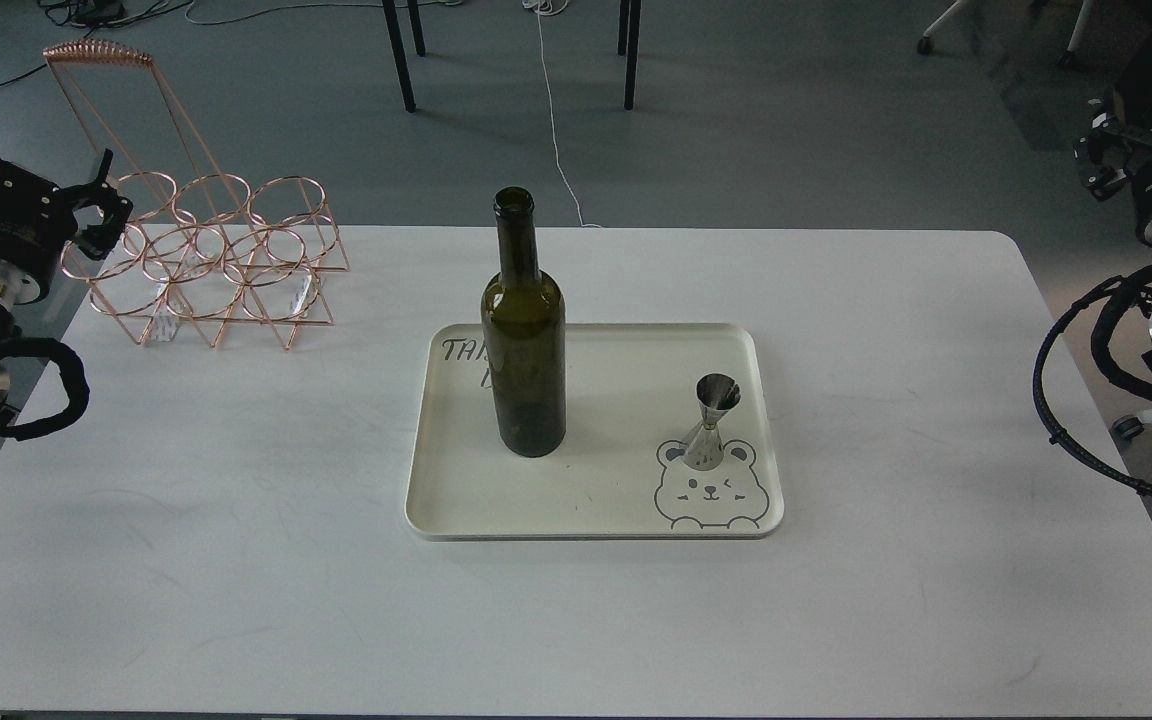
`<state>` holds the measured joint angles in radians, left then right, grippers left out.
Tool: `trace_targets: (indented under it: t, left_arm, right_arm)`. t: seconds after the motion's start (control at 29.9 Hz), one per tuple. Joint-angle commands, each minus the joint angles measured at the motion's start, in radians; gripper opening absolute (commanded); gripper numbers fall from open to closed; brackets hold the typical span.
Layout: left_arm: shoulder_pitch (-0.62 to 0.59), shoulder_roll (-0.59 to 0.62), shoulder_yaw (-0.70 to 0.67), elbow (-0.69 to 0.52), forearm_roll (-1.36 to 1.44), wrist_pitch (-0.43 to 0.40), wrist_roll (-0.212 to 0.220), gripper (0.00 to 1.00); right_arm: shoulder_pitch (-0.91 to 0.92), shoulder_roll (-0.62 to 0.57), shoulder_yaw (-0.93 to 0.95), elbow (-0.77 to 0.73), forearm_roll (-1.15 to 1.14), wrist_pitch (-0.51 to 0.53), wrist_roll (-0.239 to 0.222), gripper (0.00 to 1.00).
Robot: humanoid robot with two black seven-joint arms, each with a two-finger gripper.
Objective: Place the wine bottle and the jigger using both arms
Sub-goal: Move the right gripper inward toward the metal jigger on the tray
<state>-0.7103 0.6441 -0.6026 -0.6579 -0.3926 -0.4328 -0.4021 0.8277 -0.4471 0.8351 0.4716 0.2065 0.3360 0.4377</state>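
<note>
The wine bottle point(524, 340), dark olive-green and without a label, stands upright on the left half of a cream tray point(596, 515). On the tray's right side the small silver jigger point(712, 420) stands upright, just above a printed bear face. My left gripper point(108, 207) hovers at the table's far left edge, beside a copper wire rack, far from the bottle; its fingers are spread and hold nothing. At the far right edge, off the table and well away from the jigger, is my right gripper point(1098, 158). It is dark, and its fingers cannot be told apart.
A copper wire bottle rack point(221, 265) with ring-shaped holders and a tall handle stands at the table's back left. The white table point(236, 520) has bare surface around the tray. Chair legs and cables lie on the floor behind.
</note>
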Motion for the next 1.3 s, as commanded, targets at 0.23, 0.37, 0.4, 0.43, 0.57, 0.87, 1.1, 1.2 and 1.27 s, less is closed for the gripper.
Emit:
trace_targets:
  t: [0.23, 0.37, 0.4, 0.43, 0.57, 0.87, 1.1, 1.2, 1.27]
  left_arm:
    - [-0.003, 0.002, 0.000, 0.000, -0.002, 0.005, 0.000, 0.98]
    - [-0.005, 0.005, -0.002, 0.000, 0.000, 0.002, -0.003, 0.98]
    - [-0.005, 0.008, -0.002, 0.000, 0.000, 0.002, -0.003, 0.98]
    - [-0.005, 0.009, -0.002, 0.000, 0.000, 0.002, -0.003, 0.98]
    - [-0.005, 0.009, 0.000, 0.000, 0.000, 0.000, 0.000, 0.98]
    - [-0.005, 0.023, 0.000, -0.003, 0.000, -0.003, -0.001, 0.98]
    - [-0.005, 0.022, 0.000, -0.003, 0.001, -0.004, -0.003, 0.98]
    - [-0.005, 0.023, 0.000, -0.003, 0.001, -0.004, -0.003, 0.98]
    - [-0.005, 0.025, 0.000, -0.003, 0.001, -0.007, -0.003, 0.98]
  right_arm:
    - [-0.004, -0.016, -0.079, 0.091, -0.009, 0.015, 0.001, 0.99]
    - [-0.010, -0.103, -0.212, 0.218, -0.038, 0.006, 0.015, 0.99]
    - [-0.010, -0.128, -0.238, 0.254, -0.059, 0.005, 0.019, 0.99]
    - [-0.010, -0.163, -0.269, 0.303, -0.097, 0.000, 0.027, 0.99]
    - [-0.013, -0.283, -0.317, 0.462, -0.365, -0.070, 0.035, 0.99]
    - [-0.128, -0.432, -0.332, 0.795, -1.075, -0.284, 0.038, 0.99]
    - [-0.190, -0.489, -0.343, 0.901, -1.528, -0.358, 0.051, 0.99]
    - [-0.205, -0.498, -0.359, 0.901, -1.698, -0.364, 0.051, 0.99]
    - [-0.206, -0.499, -0.389, 0.898, -1.795, -0.388, 0.051, 0.99]
